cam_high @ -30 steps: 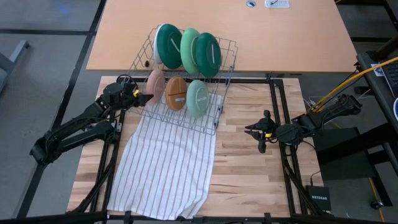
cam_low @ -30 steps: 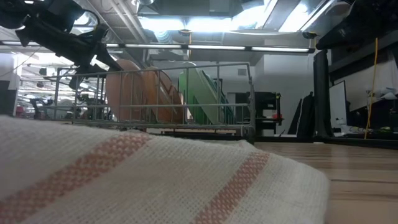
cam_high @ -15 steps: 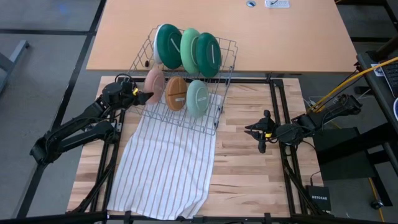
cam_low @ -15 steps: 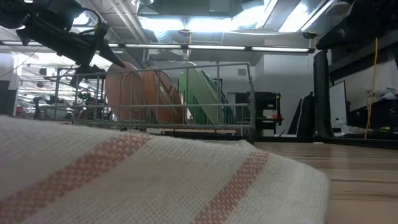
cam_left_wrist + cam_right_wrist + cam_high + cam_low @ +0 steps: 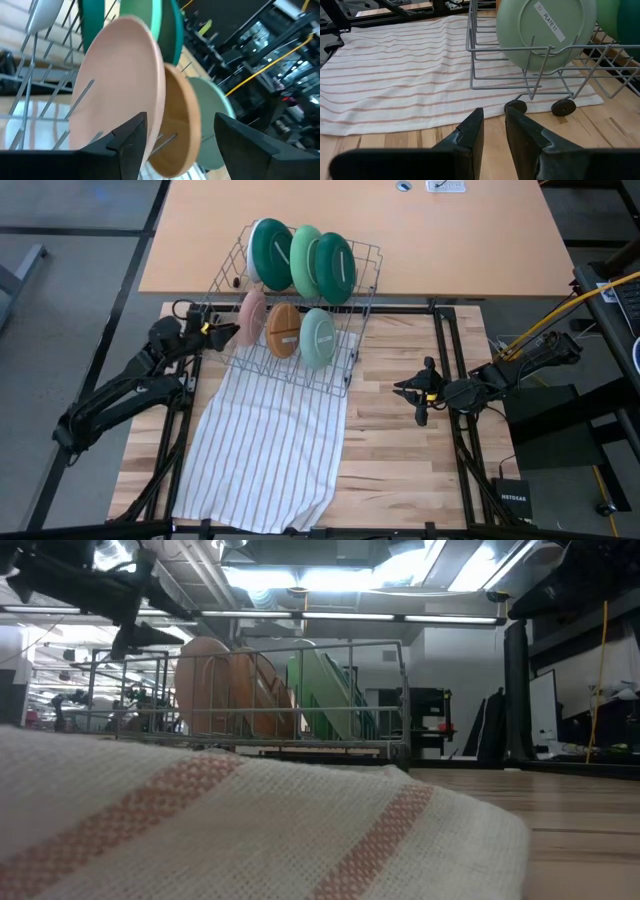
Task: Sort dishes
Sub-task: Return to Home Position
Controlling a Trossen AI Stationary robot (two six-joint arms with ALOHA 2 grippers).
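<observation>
Evidently the left end effector (image 5: 222, 331) gapes wide beside the pink plate (image 5: 251, 317), slotted upright in the wire rack (image 5: 350, 365), while the right end effector (image 5: 412, 388), narrowed, waits over the bench (image 5: 400, 450).

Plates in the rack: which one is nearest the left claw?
The pink plate, at the left end of the front row. The open left gripper sits just beside it; the brown plate and pale mint plate stand farther right.
</observation>
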